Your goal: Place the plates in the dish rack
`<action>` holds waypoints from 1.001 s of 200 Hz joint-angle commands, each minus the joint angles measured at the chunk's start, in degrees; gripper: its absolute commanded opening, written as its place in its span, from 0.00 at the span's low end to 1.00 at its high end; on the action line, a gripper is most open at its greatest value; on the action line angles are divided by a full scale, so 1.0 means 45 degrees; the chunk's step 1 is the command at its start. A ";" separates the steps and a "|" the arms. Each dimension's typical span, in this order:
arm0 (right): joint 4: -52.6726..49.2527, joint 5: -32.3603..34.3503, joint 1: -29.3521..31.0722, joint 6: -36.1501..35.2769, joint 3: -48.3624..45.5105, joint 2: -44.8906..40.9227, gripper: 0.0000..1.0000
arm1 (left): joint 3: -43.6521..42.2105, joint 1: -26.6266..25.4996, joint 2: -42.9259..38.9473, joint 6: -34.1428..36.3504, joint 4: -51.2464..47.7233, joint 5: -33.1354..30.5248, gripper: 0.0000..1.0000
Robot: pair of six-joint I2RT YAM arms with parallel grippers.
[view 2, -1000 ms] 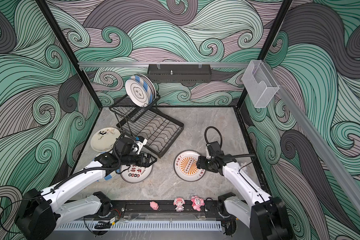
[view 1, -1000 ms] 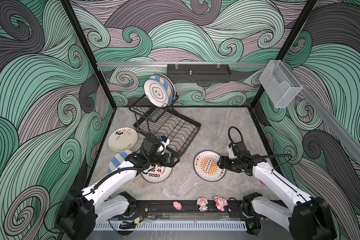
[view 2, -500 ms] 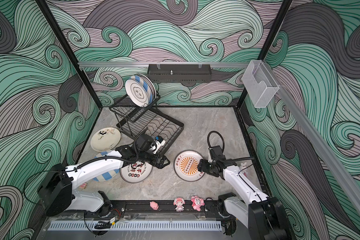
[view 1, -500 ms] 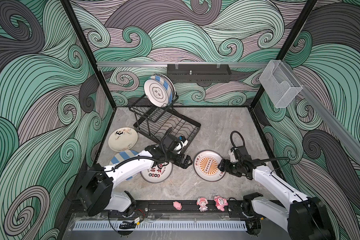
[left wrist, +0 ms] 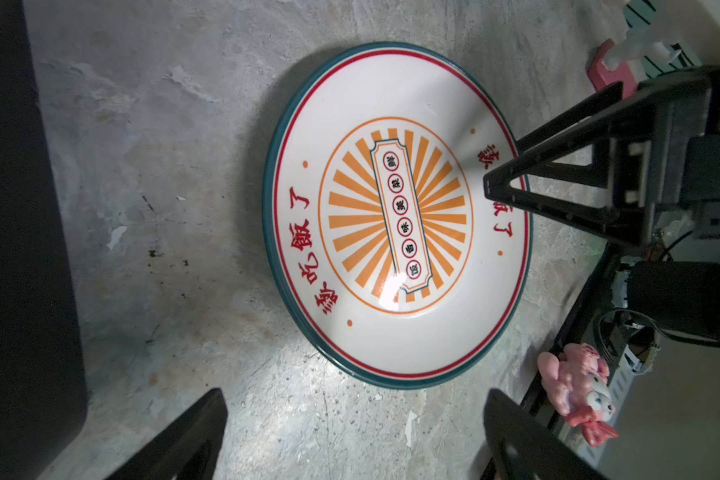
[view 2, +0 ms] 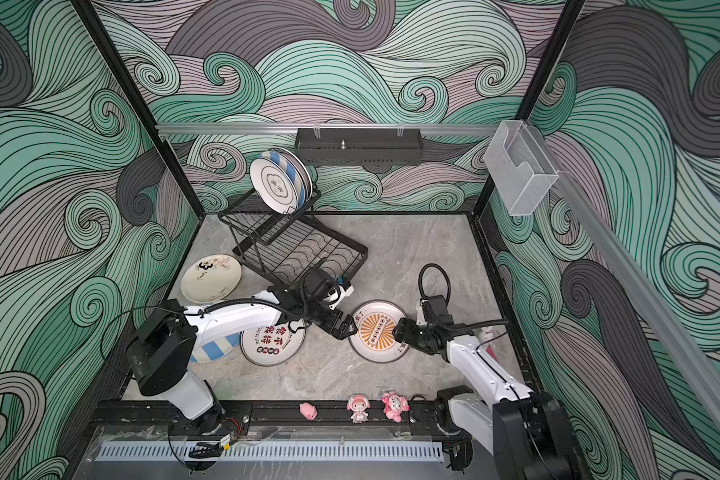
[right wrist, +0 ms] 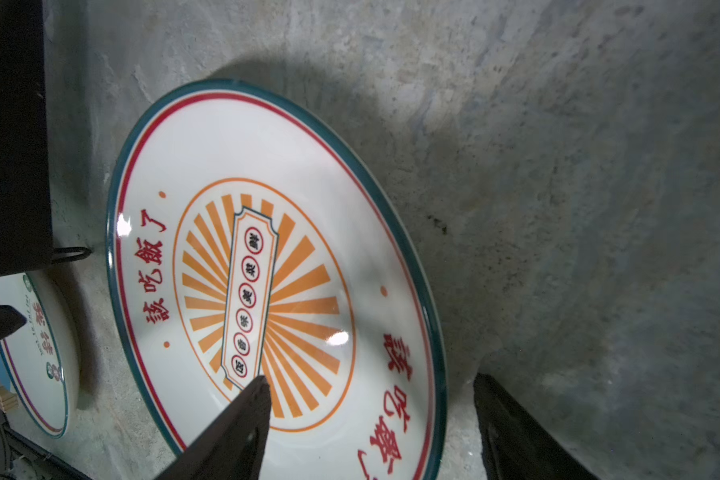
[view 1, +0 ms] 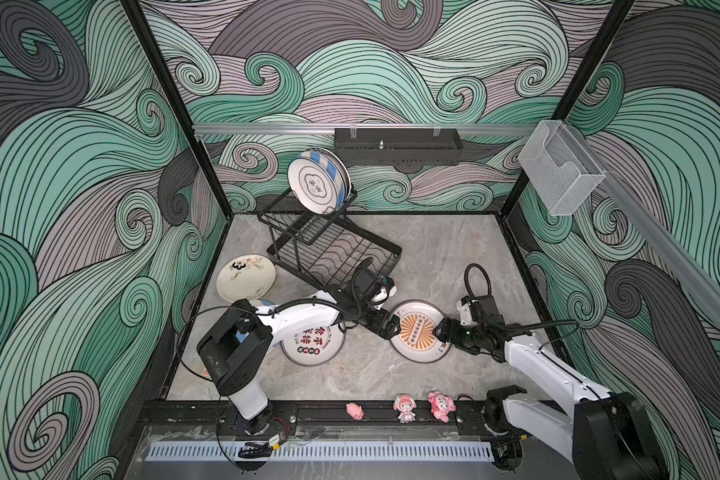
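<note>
Straddling sunburst plate (view 1: 417,331) rim with right gripper (right wrist: 371,379) — spread wide. Noted left gripper (left wrist: 355,395) wide too, beside opposite rim; dish rack (view 1: 337,253) near behind.

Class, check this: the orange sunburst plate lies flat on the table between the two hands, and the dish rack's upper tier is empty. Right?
No. The upper tier of the dish rack holds upright plates, as both top views show. The orange sunburst plate does lie flat on the table between the left hand and right hand.
</note>
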 commanded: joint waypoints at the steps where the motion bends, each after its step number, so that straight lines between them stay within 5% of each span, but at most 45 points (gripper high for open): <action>1: 0.0130 -0.0260 -0.0274 0.0009 -0.0237 -0.0200 0.76 | 0.0679 -0.0112 0.0438 0.0353 -0.0142 0.0052 0.99; 200: 0.0735 -0.2124 -0.0676 -0.0376 -0.0331 0.1517 0.75 | 0.1695 -0.0641 0.3232 0.1302 -0.0134 0.0619 0.99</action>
